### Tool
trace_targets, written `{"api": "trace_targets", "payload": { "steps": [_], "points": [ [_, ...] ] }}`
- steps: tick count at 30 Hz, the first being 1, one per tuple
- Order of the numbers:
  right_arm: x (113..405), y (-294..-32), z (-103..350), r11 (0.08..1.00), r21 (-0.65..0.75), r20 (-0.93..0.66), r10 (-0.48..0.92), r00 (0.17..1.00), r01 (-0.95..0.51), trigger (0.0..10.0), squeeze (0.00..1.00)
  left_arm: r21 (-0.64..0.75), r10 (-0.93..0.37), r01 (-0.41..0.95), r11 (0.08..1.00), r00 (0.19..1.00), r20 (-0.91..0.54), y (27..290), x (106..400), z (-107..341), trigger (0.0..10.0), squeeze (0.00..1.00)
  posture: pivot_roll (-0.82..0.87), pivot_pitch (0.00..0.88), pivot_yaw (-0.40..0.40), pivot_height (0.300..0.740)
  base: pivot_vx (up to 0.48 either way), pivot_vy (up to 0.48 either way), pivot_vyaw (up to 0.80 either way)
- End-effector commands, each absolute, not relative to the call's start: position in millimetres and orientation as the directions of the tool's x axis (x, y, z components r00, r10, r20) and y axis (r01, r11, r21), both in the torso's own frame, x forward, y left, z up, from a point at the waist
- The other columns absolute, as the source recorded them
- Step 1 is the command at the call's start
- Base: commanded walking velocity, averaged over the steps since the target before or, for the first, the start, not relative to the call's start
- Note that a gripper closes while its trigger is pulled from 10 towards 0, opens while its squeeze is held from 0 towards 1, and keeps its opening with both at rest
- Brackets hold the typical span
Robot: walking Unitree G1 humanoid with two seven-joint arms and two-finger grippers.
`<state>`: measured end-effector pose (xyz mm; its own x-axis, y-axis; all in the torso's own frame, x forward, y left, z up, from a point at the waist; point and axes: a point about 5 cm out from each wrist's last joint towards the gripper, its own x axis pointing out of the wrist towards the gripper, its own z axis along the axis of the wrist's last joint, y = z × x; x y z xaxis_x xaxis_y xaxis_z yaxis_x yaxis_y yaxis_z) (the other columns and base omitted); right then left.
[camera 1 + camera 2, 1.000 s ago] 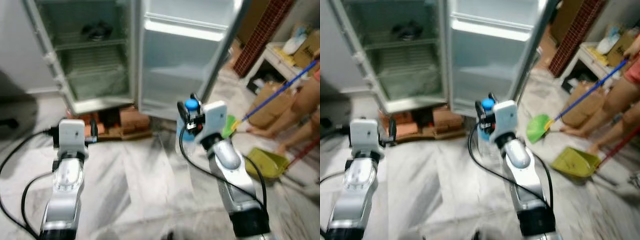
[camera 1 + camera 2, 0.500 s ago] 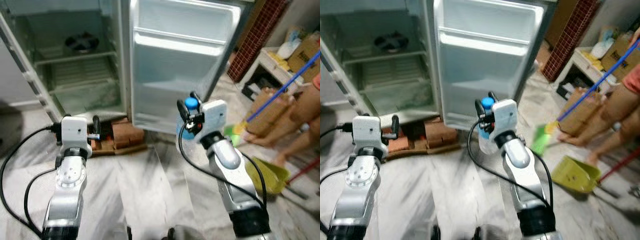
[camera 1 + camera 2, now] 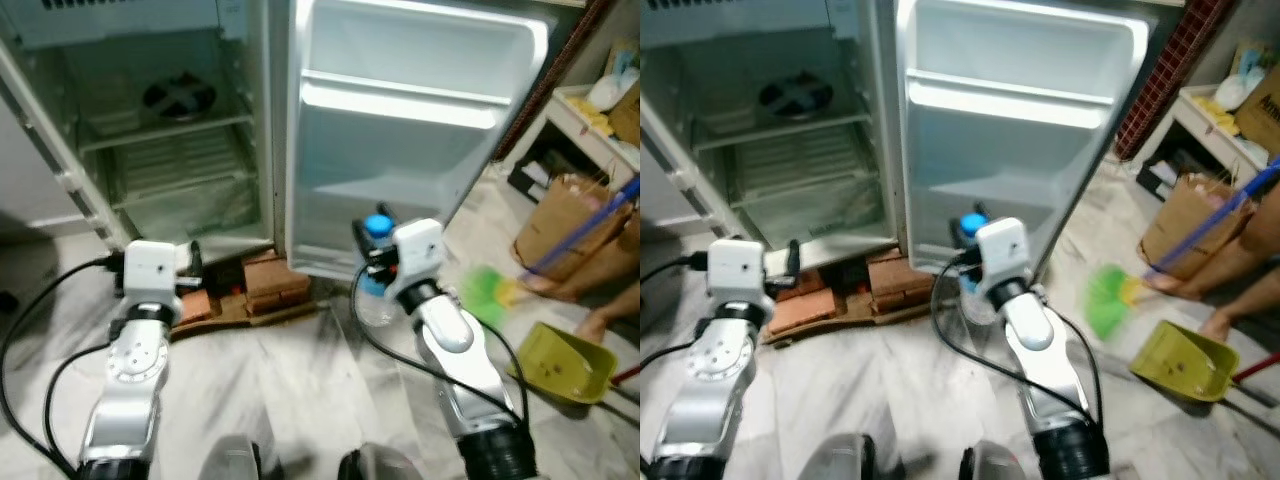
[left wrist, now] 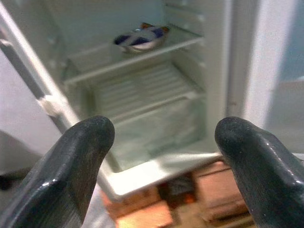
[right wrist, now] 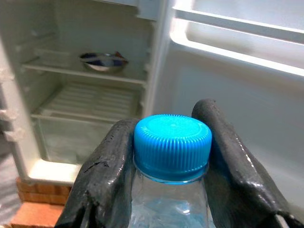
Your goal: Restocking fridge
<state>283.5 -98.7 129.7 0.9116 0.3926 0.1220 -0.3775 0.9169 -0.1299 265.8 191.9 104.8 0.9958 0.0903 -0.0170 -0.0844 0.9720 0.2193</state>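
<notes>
Before the open fridge (image 3: 180, 130), my right gripper (image 5: 164, 156) clamps the water bottle (image 5: 172, 166) just below its blue cap (image 5: 172, 142), probably slippery and weighty; left gripper (image 4: 161, 156) spread empty.

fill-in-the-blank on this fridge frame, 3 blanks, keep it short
1. The right tool grips a clear plastic bottle with a ____ cap.
2. The white fridge stands with its door ____.
3. On the fridge's upper wire shelf sits a metal ____.

Missing words: blue; open; bowl
</notes>
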Motion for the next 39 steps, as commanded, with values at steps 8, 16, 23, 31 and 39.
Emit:
{"api": "trace_targets", "payload": {
  "steps": [8,16,23,31,39],
  "points": [
    [284.2,-114.2,133.7,0.932,-0.156,0.144,0.349,0.926,-0.327,10.0,0.00,0.219,0.052,-0.047,0.975,0.998,-0.019,177.9,264.5,103.3,10.0,0.00,0.11,0.143,-0.086,0.740,0.075,0.000,0.00],
    [288.2,-118.5,134.4,0.935,-0.160,0.147,0.339,0.929,-0.316,10.0,0.00,0.210,0.050,-0.045,0.977,0.999,-0.018,176.5,263.4,103.0,10.0,0.00,0.10,0.128,-0.095,0.740,0.032,-0.124,0.00],
    [287.5,-117.5,134.4,0.934,-0.158,0.147,0.344,0.927,-0.322,10.0,0.00,0.210,0.050,-0.045,0.977,0.999,-0.017,176.3,264.0,102.9,10.0,0.00,0.10,0.126,-0.095,0.740,0.289,-0.303,0.00],
    [286.6,-116.2,133.6,0.931,-0.160,0.146,0.350,0.925,-0.328,10.0,0.00,0.207,0.048,-0.043,0.977,0.999,-0.016,175.7,264.6,102.9,10.0,0.00,0.10,0.124,-0.093,0.740,0.326,-0.327,0.00],
    [286.3,-114.8,133.6,0.927,-0.162,0.146,0.362,0.921,-0.339,10.0,0.00,0.203,0.049,-0.045,0.978,0.999,-0.011,175.5,265.6,104.2,10.0,0.00,0.10,0.123,-0.092,0.740,0.346,-0.310,0.00]
  ]
}}
